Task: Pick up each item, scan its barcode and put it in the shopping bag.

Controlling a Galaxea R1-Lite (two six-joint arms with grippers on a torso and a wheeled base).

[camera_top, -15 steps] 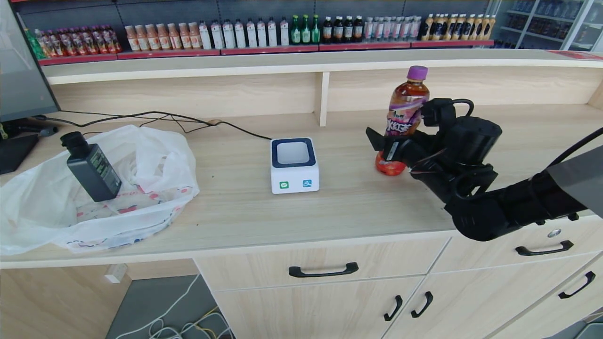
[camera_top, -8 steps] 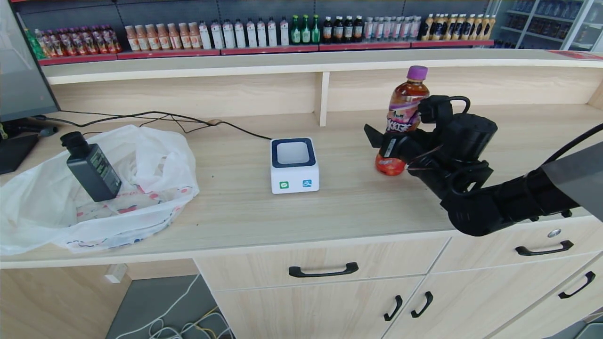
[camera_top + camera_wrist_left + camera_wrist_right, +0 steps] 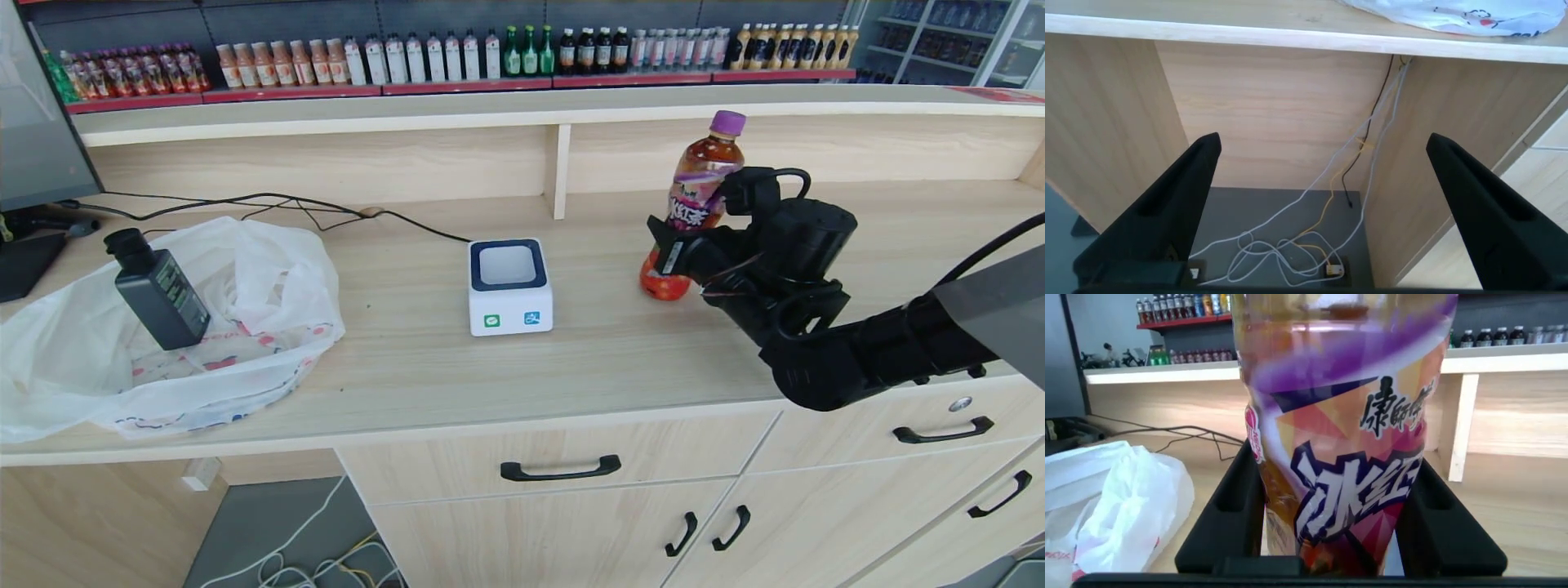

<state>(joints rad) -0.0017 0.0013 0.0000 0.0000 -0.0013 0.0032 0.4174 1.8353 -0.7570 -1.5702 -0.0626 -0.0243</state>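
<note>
A tea bottle with a purple cap and a purple-and-orange label leans slightly on the right part of the wooden counter. My right gripper is shut on its lower half; in the right wrist view the bottle sits between both black fingers. The white scanner with a blue-rimmed window stands at the counter's middle. On the left lies the open white shopping bag, with a dark grey bottle leaning inside it. My left gripper hangs open below the counter edge, holding nothing.
A black cable runs along the counter's back to the scanner. A dark monitor stands at the far left. A raised shelf with a divider backs the counter. Drawers with black handles sit below. Loose cables lie on the floor.
My right gripper's fingers have shut on the tea bottle. The bottle has tipped, its base shifting a little toward the scanner. Bag, dark bottle and scanner have not moved.
</note>
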